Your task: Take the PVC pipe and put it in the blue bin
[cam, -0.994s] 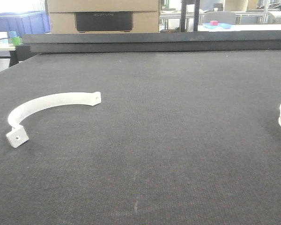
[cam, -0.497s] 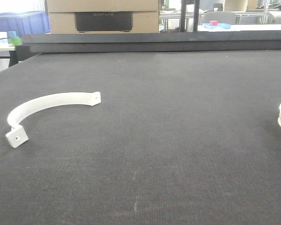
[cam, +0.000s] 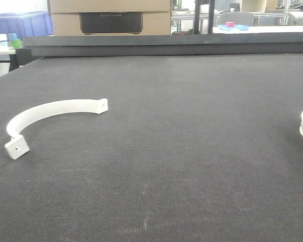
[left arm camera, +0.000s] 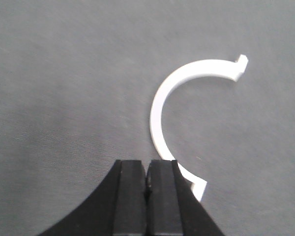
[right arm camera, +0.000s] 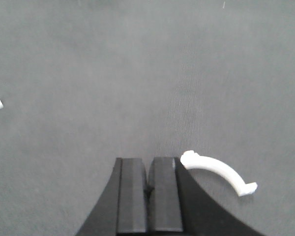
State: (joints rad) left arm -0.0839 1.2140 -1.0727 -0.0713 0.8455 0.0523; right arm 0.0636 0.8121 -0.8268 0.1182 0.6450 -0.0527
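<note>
- The pipe [cam: 50,108], a white half-ring with a drilled tab at each end, lies flat on the dark mat [cam: 192,151] at the near left, its open side facing the near edge.
- The left gripper [left arm camera: 146,172] hangs over the mat with its pads pressed together and nothing between them. In the wrist view the pipe's near end sits just beside the right pad. Whether they touch is hard to tell from that angle.
- Clenched like that it cannot take the pipe. I judge that it is placed to line up on the near end and must spread its pads before going down.
- The right gripper [right arm camera: 148,189] is clenched and empty too, over bare mat at the right. A second white piece [right arm camera: 219,172] lies just to its right, and the front view shows it cut off at the right edge.
- The bin [cam: 20,22] appears to be the blue one far off at the back left, beyond the mat's far edge and beside a box [cam: 111,15], so the carry would be long.
- The task looks barely begun, with the pipe not yet lifted.
- A thin curved strip lying flat gives little to grip, so pinching across the band near a tab seems safest.
</note>
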